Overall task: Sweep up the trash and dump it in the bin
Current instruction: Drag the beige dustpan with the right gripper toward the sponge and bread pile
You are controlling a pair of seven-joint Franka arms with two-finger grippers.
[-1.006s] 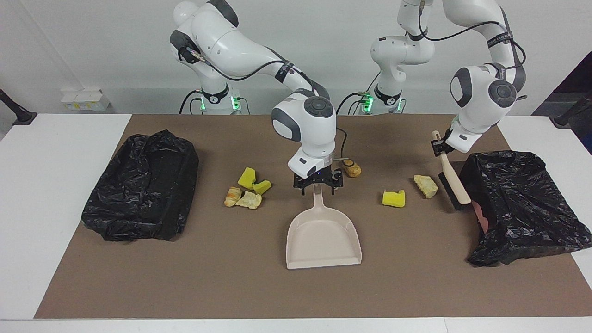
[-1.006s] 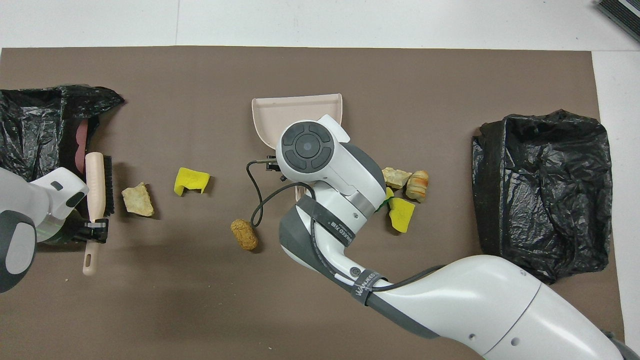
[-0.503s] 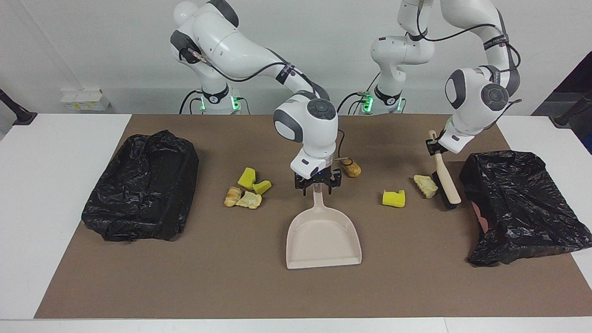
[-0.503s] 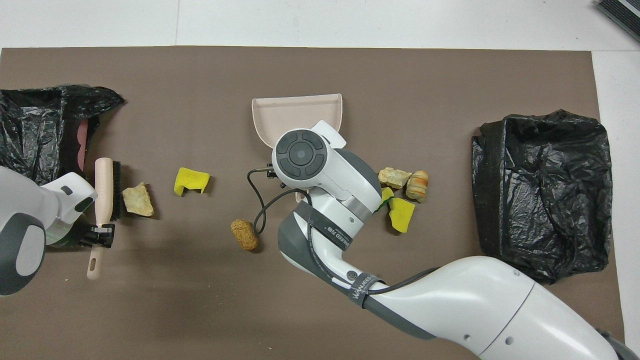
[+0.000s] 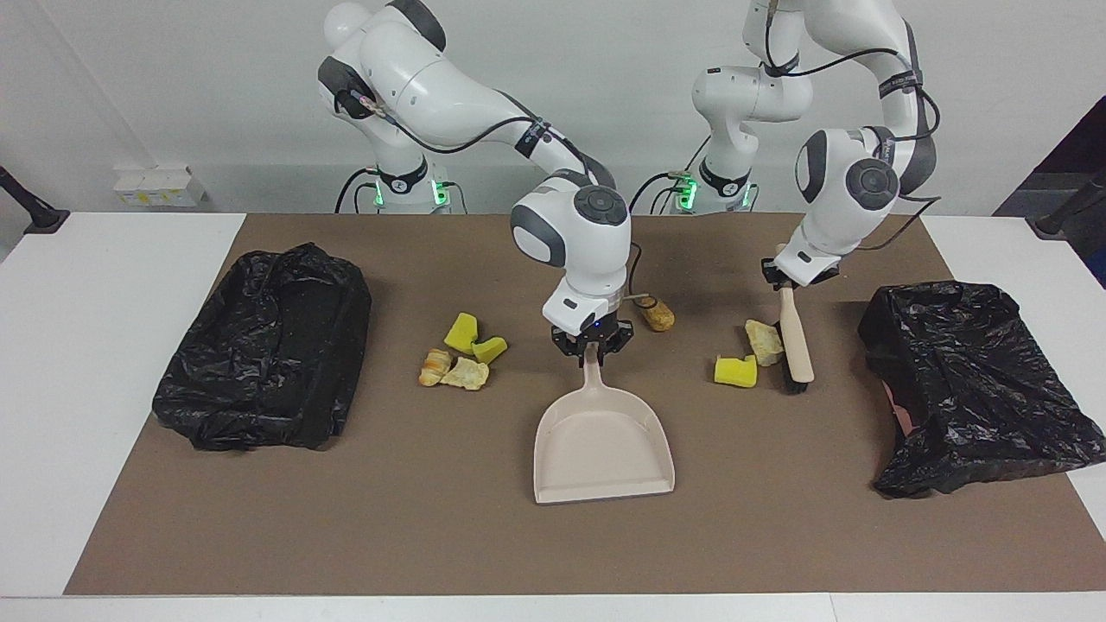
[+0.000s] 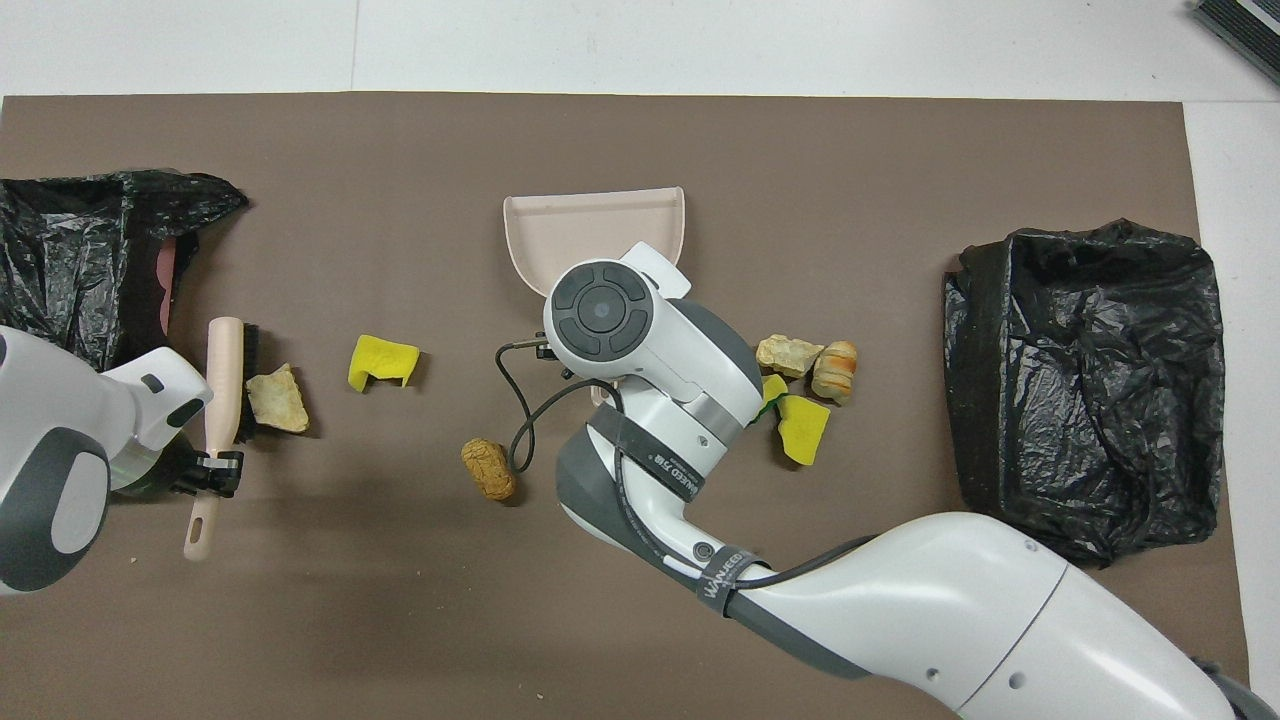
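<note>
Facing view: right end effector (image 5: 592, 345) grips the dustpan (image 5: 602, 443) handle, left end effector (image 5: 782, 278) clamps the brush (image 5: 792, 344) against a bread lump (image 5: 764, 340) beside the yellow sponge (image 5: 736, 371); a fast sweep could scatter trash past the pan.

Dustpan (image 6: 590, 225) handle hidden under right arm overhead

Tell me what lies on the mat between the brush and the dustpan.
Between brush and dustpan: a tan lump at the bristles, then a yellow sponge piece; clearest in the facing view.
</note>
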